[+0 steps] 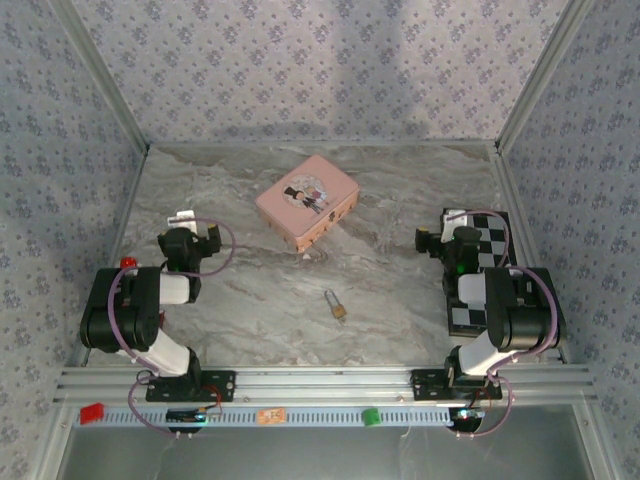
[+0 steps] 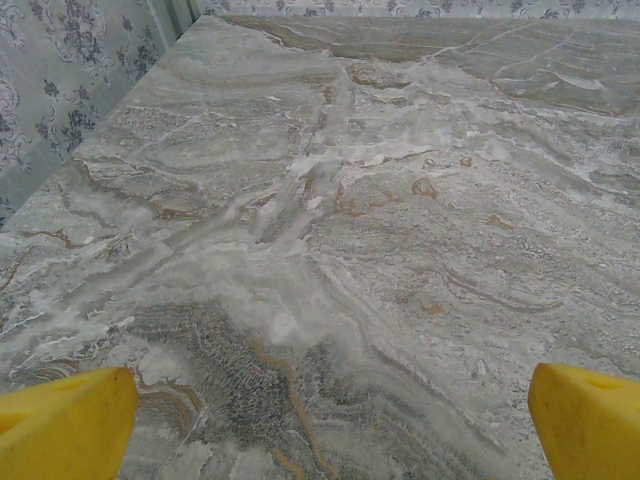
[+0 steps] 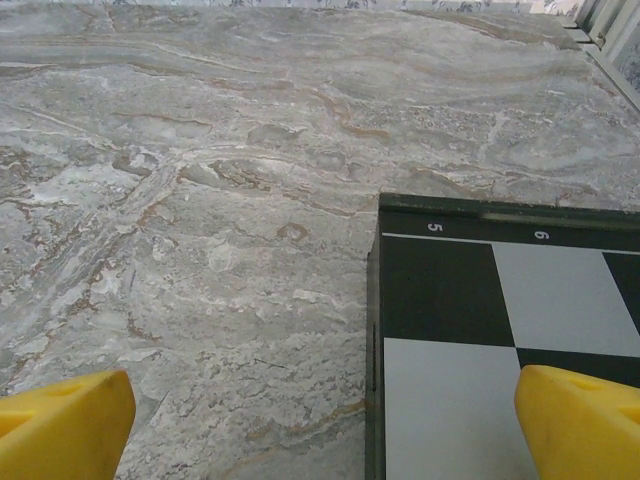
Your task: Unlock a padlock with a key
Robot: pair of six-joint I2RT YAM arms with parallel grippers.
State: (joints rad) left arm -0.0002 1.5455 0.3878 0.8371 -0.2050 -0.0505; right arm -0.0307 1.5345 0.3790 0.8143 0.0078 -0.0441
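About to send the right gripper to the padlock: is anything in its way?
Nothing visible. Bare marble table lies between the right gripper and the padlock; the pink tin sits farther back, off that line.

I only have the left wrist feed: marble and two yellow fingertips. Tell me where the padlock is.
Observer: The padlock lies on the table, about mid-width, nearer the front edge.
Operator: Name what else is out there.
Observer: A pink tin sits beyond the padlock, toward the back wall.
Operator: Report the right gripper.
Observer: The right gripper is open, above the edge of a checkerboard.
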